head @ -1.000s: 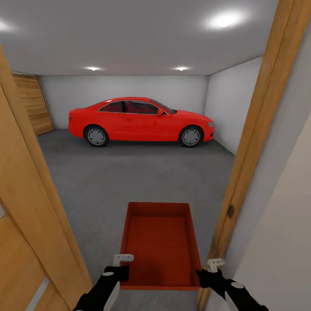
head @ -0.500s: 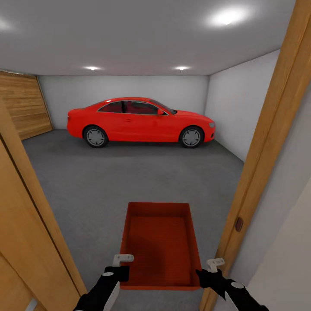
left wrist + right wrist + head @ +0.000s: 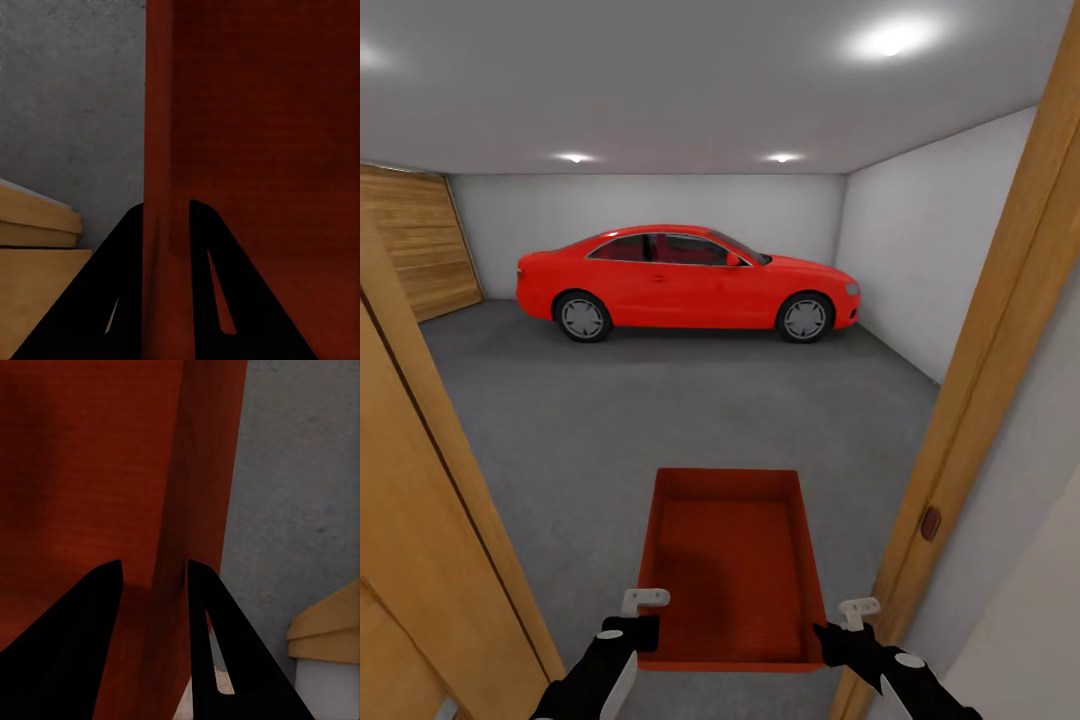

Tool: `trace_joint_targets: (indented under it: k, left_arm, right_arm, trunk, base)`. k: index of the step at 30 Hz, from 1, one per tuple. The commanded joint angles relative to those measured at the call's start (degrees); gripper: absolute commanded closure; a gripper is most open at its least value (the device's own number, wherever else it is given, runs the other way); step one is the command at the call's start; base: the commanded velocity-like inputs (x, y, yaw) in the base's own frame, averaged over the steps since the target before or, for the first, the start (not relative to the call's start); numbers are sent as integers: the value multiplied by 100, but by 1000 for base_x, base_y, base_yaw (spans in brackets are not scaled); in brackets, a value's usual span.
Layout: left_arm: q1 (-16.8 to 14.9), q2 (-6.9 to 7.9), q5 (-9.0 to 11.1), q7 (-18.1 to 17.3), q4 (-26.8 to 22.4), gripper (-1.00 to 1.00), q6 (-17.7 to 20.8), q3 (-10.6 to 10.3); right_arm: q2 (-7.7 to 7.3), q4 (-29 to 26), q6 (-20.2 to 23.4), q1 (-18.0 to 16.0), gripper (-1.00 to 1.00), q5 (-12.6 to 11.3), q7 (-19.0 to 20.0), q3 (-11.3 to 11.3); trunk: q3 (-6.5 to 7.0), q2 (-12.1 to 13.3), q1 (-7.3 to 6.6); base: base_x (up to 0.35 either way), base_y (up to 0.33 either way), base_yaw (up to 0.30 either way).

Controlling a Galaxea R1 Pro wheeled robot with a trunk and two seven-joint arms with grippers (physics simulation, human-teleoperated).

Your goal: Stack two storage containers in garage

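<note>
Carry through the doorway. The container [image 3: 732, 565] is held level ahead of the robot, above the grey floor [image 3: 610, 420], between the two wooden door jambs [image 3: 985, 330]. The left gripper [image 3: 632, 622] clamps the near left corner; in the left wrist view its dark fingers [image 3: 112, 292] straddle the thin side wall, one inside and one outside, closed on it. The right gripper [image 3: 842, 625] does the same at the near right corner, fingers [image 3: 217, 645] pinched on the right wall. The red car [image 3: 685, 282] stands well ahead, by the far wall. Judgement: drive straight and centred, since the right jamb looks the nearer hazard; keep both grips level to avoid twisting the thin walls; lower only once clear of the frame.
</note>
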Motion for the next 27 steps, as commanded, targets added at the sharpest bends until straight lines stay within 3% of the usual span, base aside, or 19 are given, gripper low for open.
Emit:
trace_joint_targets:
  k: [1, 20, 27]
  left_arm:
    - [-9, -9, -57, 14, -221, 100, 44, 315]
    - [-9, -9, -57, 14, -221, 100, 44, 307]
    - [-9, -6, -57, 15, -221, 100, 44, 306]
  right_arm:
    - [-6, -11, 21, 3, 100, 87, 8, 55]
    - [-6, -11, 22, 3, 100, 70, 10, 61]
    - [-6, -11, 22, 3, 100, 69, 10, 60]
  trunk:
    - [-11, -10, 2]
    - [-19, -10, 2]
    - [-19, -10, 2]
  base:
    - [4, 10, 0]
    - [4, 1, 43]
    - [259, 0, 0]
